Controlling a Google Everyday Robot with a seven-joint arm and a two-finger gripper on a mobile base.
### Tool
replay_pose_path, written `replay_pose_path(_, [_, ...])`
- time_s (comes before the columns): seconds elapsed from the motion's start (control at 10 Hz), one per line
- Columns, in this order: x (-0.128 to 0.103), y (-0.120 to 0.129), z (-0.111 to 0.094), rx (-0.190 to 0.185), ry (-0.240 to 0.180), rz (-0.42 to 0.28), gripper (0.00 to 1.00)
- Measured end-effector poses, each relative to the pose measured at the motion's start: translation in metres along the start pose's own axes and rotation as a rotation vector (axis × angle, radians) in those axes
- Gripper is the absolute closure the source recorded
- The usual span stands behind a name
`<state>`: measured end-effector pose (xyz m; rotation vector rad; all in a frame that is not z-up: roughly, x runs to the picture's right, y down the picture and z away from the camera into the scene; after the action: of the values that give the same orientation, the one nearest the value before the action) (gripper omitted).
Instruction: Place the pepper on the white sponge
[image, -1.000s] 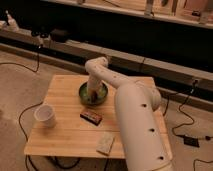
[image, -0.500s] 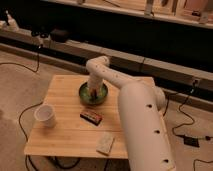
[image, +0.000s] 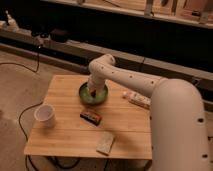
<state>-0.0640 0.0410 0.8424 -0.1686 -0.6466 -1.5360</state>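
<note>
The end effector (image: 94, 89) is closed above the round green bowl (image: 102, 97), perhaps around the small orange pepper (image: 93, 93). The pale speckled rectangular sponge (image: 105, 143), well in front of the bowl, is still bare, so the carry and placing remain.

Robot lab: hand (image: 93, 90) above green bowl (image: 103, 97), floor cables (image: 21, 116), rear benches (image: 62, 46).

My gripper (image: 93, 92) is above the green bowl (image: 103, 96), fingers partly closed. A small orange spot there looks like the pepper (image: 93, 93); I cannot tell if I hold it. Just in front of the bowl lies a dark brown bar (image: 91, 116), and farther in front the white sponge (image: 105, 143). Left-front of the bowl stands a white cup (image: 44, 115); to its right lies a long white remote (image: 137, 99).
</note>
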Motion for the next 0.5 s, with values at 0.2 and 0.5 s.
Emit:
replay_pose_path(0.2, [-0.054, -0.014, -0.018, 0.03, -0.034, -0.05, 0.83])
replay_pose_path(0.5, [-0.135, -0.034, -0.024, 0.076, -0.126, -0.052, 0.83])
